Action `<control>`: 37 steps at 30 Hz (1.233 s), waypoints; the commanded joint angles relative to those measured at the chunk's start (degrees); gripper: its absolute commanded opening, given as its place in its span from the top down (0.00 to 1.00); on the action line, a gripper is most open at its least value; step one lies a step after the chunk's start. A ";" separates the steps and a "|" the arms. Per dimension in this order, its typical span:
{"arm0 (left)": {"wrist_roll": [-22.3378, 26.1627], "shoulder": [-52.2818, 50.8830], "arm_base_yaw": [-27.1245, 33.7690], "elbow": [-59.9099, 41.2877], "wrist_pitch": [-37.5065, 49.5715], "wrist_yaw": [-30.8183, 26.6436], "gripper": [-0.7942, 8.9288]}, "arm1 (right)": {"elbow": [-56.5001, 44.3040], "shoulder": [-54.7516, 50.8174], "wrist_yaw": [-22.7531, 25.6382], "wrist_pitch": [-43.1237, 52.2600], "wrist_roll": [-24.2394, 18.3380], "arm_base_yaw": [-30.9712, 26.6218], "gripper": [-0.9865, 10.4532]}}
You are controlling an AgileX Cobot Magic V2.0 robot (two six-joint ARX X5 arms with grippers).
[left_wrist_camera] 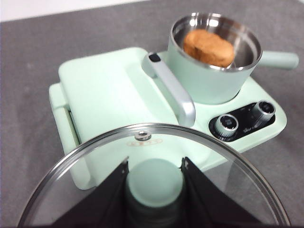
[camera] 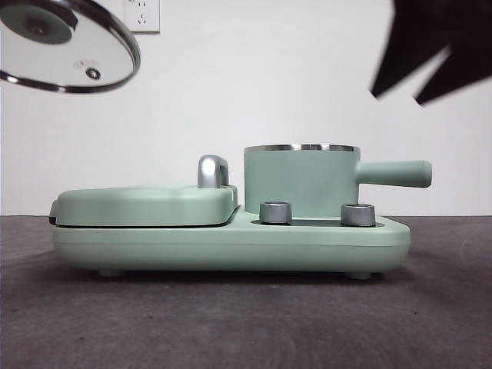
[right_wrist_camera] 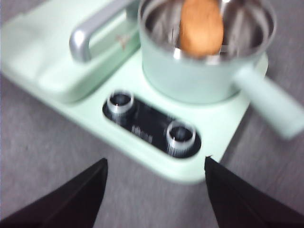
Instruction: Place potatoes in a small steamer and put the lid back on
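Note:
The small steamer [camera: 301, 181] is a mint-green pot with a steel rim and a side handle. It stands on the right of the mint-green cooker base [camera: 231, 242]. The potato [left_wrist_camera: 208, 47] lies inside the pot [left_wrist_camera: 213, 57] and also shows in the right wrist view [right_wrist_camera: 201, 27]. My left gripper [left_wrist_camera: 155, 183] is shut on the mint-green knob of the glass lid [left_wrist_camera: 152, 147] and holds it tilted, high at the upper left of the front view [camera: 69, 46]. My right gripper [right_wrist_camera: 156, 164] is open and empty, above and in front of the cooker; it shows black at the upper right [camera: 438, 54].
A flat mint-green griddle cover [camera: 146, 204] with a chrome handle [camera: 212, 171] lies left of the pot. Two metal knobs [camera: 277, 212] sit on the base's front. A wall socket [camera: 141, 14] is on the white wall behind.

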 commanded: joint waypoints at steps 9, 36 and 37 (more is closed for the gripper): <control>-0.26 8.44 -0.70 1.05 14.47 6.05 0.91 | -6.49 -13.09 1.92 -4.20 4.90 2.10 0.64; 8.07 52.50 -7.06 24.48 45.09 6.51 0.91 | -6.49 -14.99 1.79 -4.22 5.09 2.10 0.64; 8.41 53.66 -7.06 25.90 45.07 6.51 0.91 | -6.49 -14.99 1.77 -4.22 5.09 2.10 0.64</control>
